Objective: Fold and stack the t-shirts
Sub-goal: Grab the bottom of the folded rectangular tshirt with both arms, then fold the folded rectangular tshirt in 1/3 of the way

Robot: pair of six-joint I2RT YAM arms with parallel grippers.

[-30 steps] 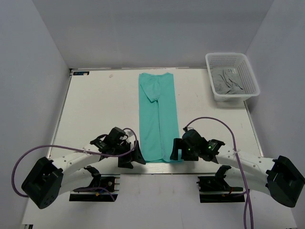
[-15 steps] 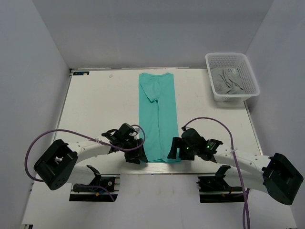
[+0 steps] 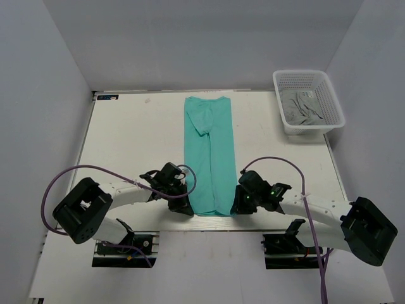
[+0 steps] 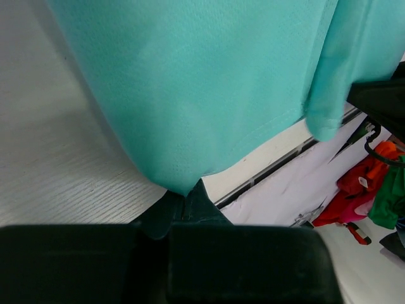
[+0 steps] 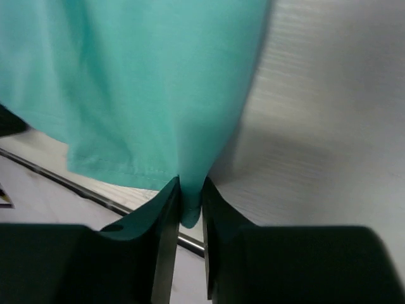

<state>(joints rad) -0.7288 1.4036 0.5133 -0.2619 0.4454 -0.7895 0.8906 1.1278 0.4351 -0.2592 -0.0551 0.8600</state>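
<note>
A turquoise t-shirt (image 3: 209, 152) lies folded lengthwise into a long narrow strip down the middle of the white table (image 3: 126, 139), its hem at the near edge. My left gripper (image 3: 187, 209) sits at the near left corner of the hem. In the left wrist view the t-shirt (image 4: 190, 82) runs to a point that disappears between the shut fingers of that gripper (image 4: 183, 199). My right gripper (image 3: 235, 208) is at the near right corner. There the t-shirt (image 5: 139, 82) forms a fold pinched between the narrow jaws of the right gripper (image 5: 190, 206).
A white mesh basket (image 3: 300, 74) stands at the far right of the table with grey cloth (image 3: 304, 104) inside. The table's near edge (image 3: 209, 218) runs just in front of both grippers. Red and green items (image 4: 364, 183) lie below the table edge.
Both grippers moved in to the shirt's near corners and went from open to closed on the hem; the left arm swung right, the right arm shifted slightly left.
</note>
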